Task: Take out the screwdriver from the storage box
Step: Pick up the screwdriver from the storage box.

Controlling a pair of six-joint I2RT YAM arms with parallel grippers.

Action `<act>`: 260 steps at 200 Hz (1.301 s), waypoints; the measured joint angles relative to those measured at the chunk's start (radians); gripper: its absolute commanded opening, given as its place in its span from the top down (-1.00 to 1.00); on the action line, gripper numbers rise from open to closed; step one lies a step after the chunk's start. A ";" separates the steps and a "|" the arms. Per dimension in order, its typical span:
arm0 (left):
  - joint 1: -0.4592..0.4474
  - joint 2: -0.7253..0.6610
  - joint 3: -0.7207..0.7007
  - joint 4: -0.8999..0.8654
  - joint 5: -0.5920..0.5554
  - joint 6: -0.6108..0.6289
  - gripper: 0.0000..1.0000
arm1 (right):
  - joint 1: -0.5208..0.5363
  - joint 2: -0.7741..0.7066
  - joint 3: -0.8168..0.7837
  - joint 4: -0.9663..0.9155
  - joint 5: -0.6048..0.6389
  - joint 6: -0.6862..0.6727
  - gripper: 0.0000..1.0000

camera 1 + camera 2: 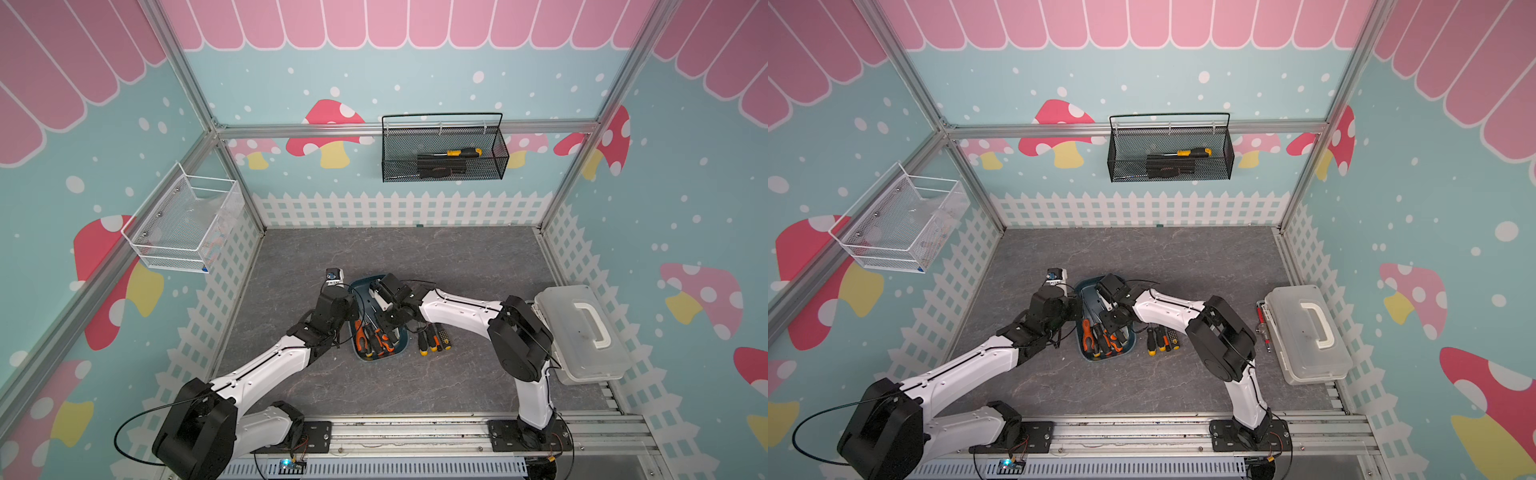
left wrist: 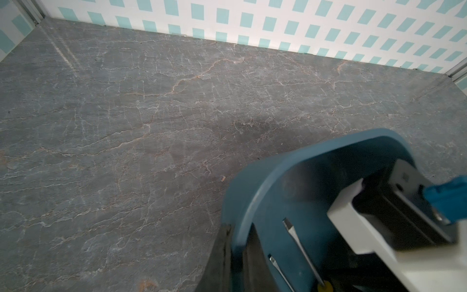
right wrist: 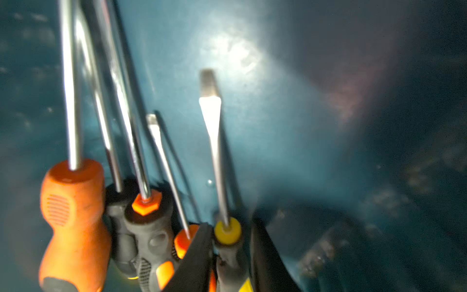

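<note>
Right hand (image 3: 231, 227) straddles screwdriver (image 3: 214, 141) in box (image 3: 290, 126), grip unclear.
Orange drivers (image 3: 73, 215) crowd beside it; left hand (image 2: 236, 240) pinches the box.

top views: overhead, sharing whole table (image 1: 415, 257) | left wrist: low across table | right wrist: inside storage box (image 3: 290, 141)

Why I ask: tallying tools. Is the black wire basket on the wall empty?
No, a yellow-handled screwdriver lies inside the basket.
</note>
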 measured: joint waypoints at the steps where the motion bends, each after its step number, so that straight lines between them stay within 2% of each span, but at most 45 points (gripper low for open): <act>1: 0.000 0.000 0.000 0.000 0.000 0.000 1.00 | 0.000 0.000 0.000 0.000 0.000 0.000 0.57; 57: 0.001 0.000 0.000 -0.002 -0.006 0.000 1.00 | -0.006 -0.001 -0.009 0.015 -0.010 0.007 1.00; 150: -0.002 0.000 0.000 0.006 0.004 0.000 1.00 | -0.010 -0.112 -0.186 0.203 -0.056 0.007 1.00; 260: -0.001 0.000 0.000 -0.002 0.004 0.002 1.00 | -0.023 -0.279 -0.280 0.246 -0.054 0.008 1.00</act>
